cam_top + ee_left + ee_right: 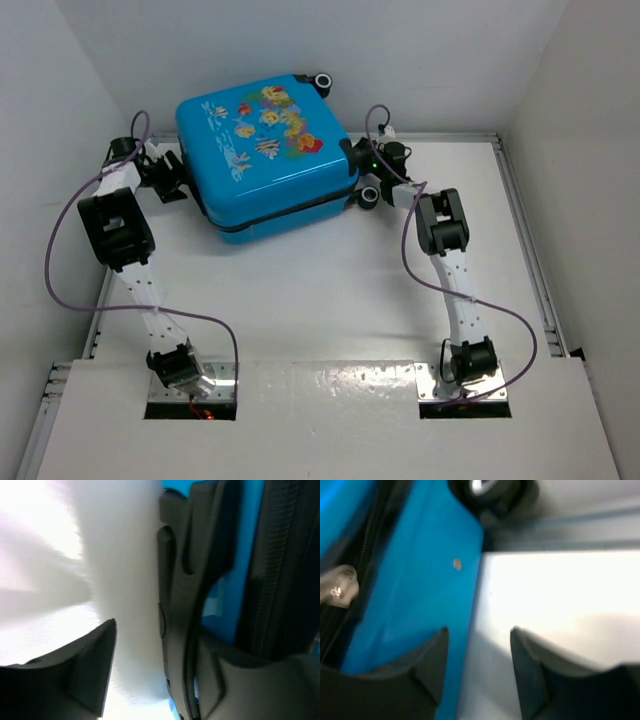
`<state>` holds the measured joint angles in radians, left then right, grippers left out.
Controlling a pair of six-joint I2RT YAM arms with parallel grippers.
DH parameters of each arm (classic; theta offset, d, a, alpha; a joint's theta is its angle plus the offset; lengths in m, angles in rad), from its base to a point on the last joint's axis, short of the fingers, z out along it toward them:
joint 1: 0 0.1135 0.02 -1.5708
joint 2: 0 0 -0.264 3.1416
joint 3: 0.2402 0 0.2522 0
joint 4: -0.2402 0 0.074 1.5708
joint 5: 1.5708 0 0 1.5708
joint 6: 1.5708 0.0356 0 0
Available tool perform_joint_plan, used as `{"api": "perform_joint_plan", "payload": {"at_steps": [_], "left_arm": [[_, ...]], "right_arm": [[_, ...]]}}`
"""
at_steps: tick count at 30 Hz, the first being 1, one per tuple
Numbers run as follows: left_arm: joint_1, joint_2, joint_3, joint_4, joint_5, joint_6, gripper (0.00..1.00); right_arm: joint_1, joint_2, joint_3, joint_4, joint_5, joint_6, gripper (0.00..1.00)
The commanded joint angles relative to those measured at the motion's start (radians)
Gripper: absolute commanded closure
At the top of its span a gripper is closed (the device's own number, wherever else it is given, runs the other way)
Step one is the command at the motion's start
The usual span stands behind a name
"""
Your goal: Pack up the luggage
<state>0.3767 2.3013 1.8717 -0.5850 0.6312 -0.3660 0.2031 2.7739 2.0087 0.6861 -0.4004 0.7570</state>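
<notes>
The luggage (265, 150), a bright-blue hard-shell suitcase with cartoon fish prints, lies flat and closed at the back of the table. My left gripper (178, 186) is at its left side, open. In the left wrist view one finger (95, 655) stands apart from the suitcase's dark handle (182, 605), with bare white surface between them. My right gripper (356, 160) is at the suitcase's right side, open (479, 630). Its left finger (432, 655) overlaps the blue shell (420, 580) and its right finger is over the table. Nothing is held.
Black wheels stick out at the suitcase's far corner (322, 82) and right side (370, 196). A shiny metal zipper pull (340, 585) sits on the zipper band. White walls close in on the left, back and right; the table's metal rail (520, 230) runs along the right.
</notes>
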Motion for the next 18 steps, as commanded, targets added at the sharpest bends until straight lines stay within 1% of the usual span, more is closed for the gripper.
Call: {"api": "perform_joint_plan", "payload": {"at_steps": [1, 2, 3, 4, 6, 7, 9, 10, 11, 13, 14, 15, 16, 18], "left_arm": [[-0.068, -0.02, -0.039, 0.128, 0.019, -0.023, 0.31], [-0.068, -0.041, -0.051, 0.128, 0.019, -0.036, 0.29], [-0.068, -0.055, -0.069, 0.137, 0.019, -0.036, 0.28], [-0.068, -0.068, -0.078, 0.137, 0.019, -0.047, 0.28], [-0.079, -0.117, -0.124, 0.137, 0.019, -0.056, 0.27], [-0.079, -0.134, -0.144, 0.137, 0.019, -0.044, 0.27], [-0.09, -0.176, -0.196, 0.137, 0.019, -0.034, 0.27], [-0.09, -0.216, -0.26, 0.148, 0.028, -0.034, 0.27], [-0.099, -0.235, -0.293, 0.163, 0.038, -0.034, 0.27], [-0.111, -0.273, -0.388, 0.197, 0.048, -0.034, 0.27], [-0.111, -0.304, -0.417, 0.211, 0.064, -0.048, 0.27], [-0.122, -0.315, -0.442, 0.224, 0.074, -0.057, 0.27], [-0.122, -0.315, -0.462, 0.238, 0.093, -0.057, 0.28], [-0.145, -0.327, -0.503, 0.286, 0.154, -0.094, 0.28]], "right_arm": [[-0.027, -0.153, -0.12, -0.095, -0.078, 0.074, 0.47], [-0.024, -0.169, -0.149, -0.115, -0.1, 0.064, 0.47], [-0.027, -0.183, -0.213, -0.166, -0.112, 0.055, 0.5], [-0.033, -0.219, -0.228, -0.19, -0.126, 0.045, 0.55], [-0.033, -0.229, -0.244, -0.299, -0.175, 0.041, 0.62], [-0.034, -0.241, -0.245, -0.362, -0.196, 0.036, 0.73], [-0.036, -0.264, -0.269, -0.405, -0.231, 0.036, 0.81], [-0.033, -0.298, -0.322, -0.419, -0.276, 0.042, 0.86], [-0.033, -0.342, -0.397, -0.416, -0.285, 0.044, 0.88], [-0.012, -0.39, -0.503, -0.411, -0.33, 0.027, 0.92], [-0.005, -0.449, -0.569, -0.419, -0.34, 0.006, 0.92], [-0.001, -0.467, -0.6, -0.419, -0.368, 0.01, 0.92], [0.016, -0.483, -0.699, -0.41, -0.415, 0.028, 0.92], [0.027, -0.556, -0.775, -0.354, -0.471, 0.057, 0.93]]}}
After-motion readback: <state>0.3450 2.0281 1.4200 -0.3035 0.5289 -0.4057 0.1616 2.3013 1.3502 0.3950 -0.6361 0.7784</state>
